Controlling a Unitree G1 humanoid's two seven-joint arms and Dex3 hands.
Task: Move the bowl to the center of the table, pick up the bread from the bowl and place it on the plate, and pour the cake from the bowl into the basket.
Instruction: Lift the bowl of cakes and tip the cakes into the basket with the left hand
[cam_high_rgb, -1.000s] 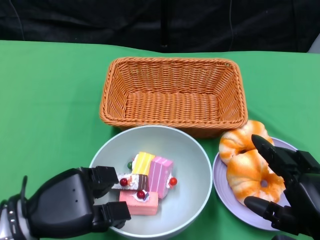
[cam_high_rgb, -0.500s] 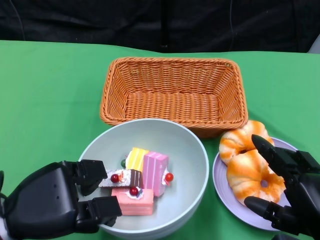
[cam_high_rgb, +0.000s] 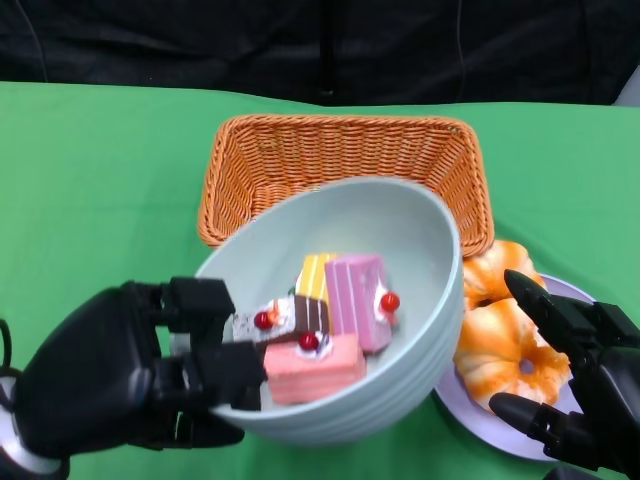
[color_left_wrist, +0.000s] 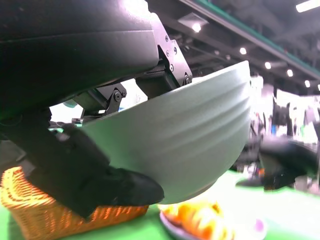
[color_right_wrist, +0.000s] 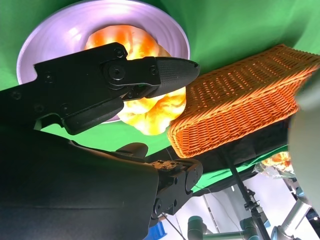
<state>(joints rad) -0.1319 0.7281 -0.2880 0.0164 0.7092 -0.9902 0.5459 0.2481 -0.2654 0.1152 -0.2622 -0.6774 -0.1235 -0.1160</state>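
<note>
left hand (cam_high_rgb: 140, 375) holds bowl (cam_high_rgb: 400, 240), basket (cam_high_rgb: 270, 160) half-hidden

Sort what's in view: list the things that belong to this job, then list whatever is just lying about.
Belongs to the job:
bowl, held by the left robot hand
cake pieces
basket
bread
plate

Just lying about:
nothing; only the green table beneath

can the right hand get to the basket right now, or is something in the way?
Probably not directly. The right hand hovers open over the bread on the plate, and the lifted bowl, gripped by the left hand, sits before the basket.
</note>
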